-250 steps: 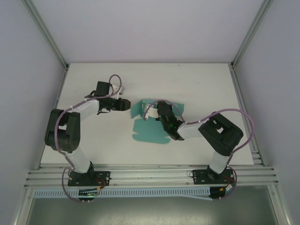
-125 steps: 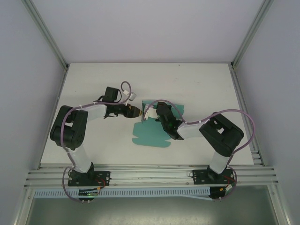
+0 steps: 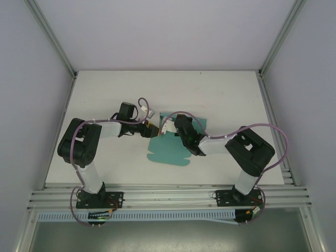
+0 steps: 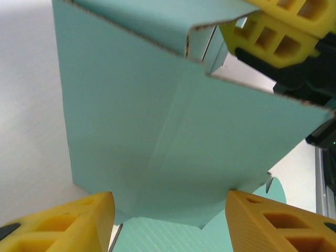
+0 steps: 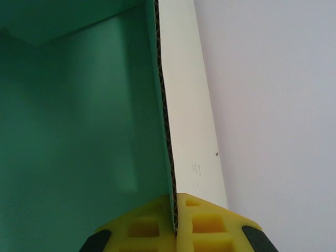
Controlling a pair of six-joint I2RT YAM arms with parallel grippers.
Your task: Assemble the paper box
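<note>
Left wrist view puts the paper box [image 4: 173, 142] straight ahead of the left end effector [image 4: 169, 223], spread wide; the right end effector [image 5: 176, 223] pinches its raised panel's edge.

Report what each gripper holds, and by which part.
The right gripper pinches the paper box by the edge of one panel. The left gripper is open, facing the box, and grips nothing.

Plain white counter [image 3: 226, 94], walls on three sides. The teal box [image 3: 167, 152] sits on it near the middle of the frame, lower panel flat on the surface, upper part folded up.
</note>
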